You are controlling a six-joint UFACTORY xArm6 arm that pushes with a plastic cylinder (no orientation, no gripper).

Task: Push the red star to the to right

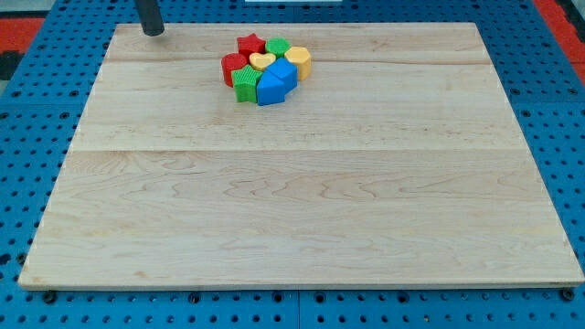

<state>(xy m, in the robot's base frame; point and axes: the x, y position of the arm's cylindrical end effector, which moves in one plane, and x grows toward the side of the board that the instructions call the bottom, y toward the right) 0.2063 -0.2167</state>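
Observation:
The red star (250, 43) sits at the top of a tight cluster of blocks near the view's top centre on the wooden board (302, 201). Grouped with it are a yellow heart (262, 61), a green block (278, 47), a yellow block (299, 60), a red block (234, 68), a green ridged block (245, 84) and two blue blocks (276, 84). My tip (153, 33) stands at the board's top left corner, well to the left of the cluster and apart from every block.
The board lies on a blue pegboard surface (37, 110). A red area (559, 18) shows at the view's top right corner and another at the top left.

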